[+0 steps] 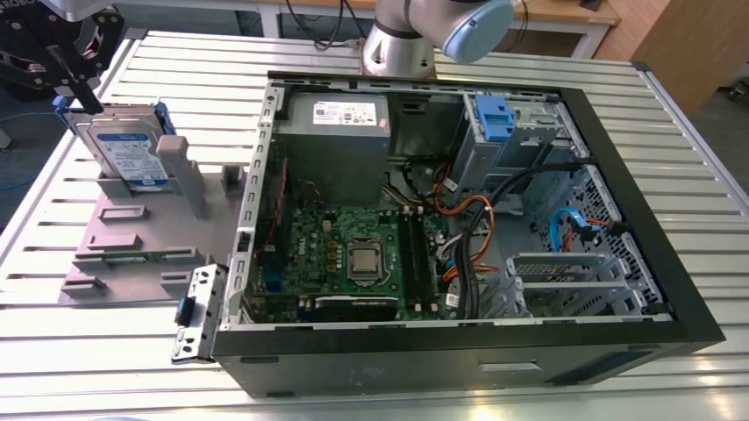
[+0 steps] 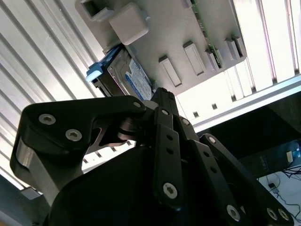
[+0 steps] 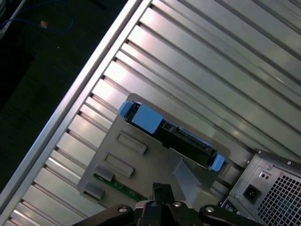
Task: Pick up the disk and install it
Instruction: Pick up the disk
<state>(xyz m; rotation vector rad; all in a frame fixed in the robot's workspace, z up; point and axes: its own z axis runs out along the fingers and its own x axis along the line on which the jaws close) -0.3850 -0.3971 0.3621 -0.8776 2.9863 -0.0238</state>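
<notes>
The disk [image 1: 123, 149] is a silver drive with a blue-and-white label and blue rails. It stands on edge in a slot of the grey fixture plate [image 1: 129, 254], at the exterior view's left, beside the open computer case [image 1: 468, 338]. My black gripper [image 1: 84, 98] hangs just above the disk's upper far corner; I cannot tell whether it touches. In the first wrist view the disk's blue-railed top edge [image 3: 174, 132] lies beyond the gripper [image 3: 160, 192]. The second wrist view has the disk [image 2: 136, 80] just past the gripper [image 2: 162, 94].
The case lies open with a motherboard [image 1: 363, 254], a grey power-supply box [image 1: 339, 118], loose cables [image 1: 468, 219] and a drive bay with a blue latch [image 1: 492, 118] at its far right corner. A slatted metal table [image 1: 188, 61] carries everything. The arm's base [image 1: 404, 39] stands behind the case.
</notes>
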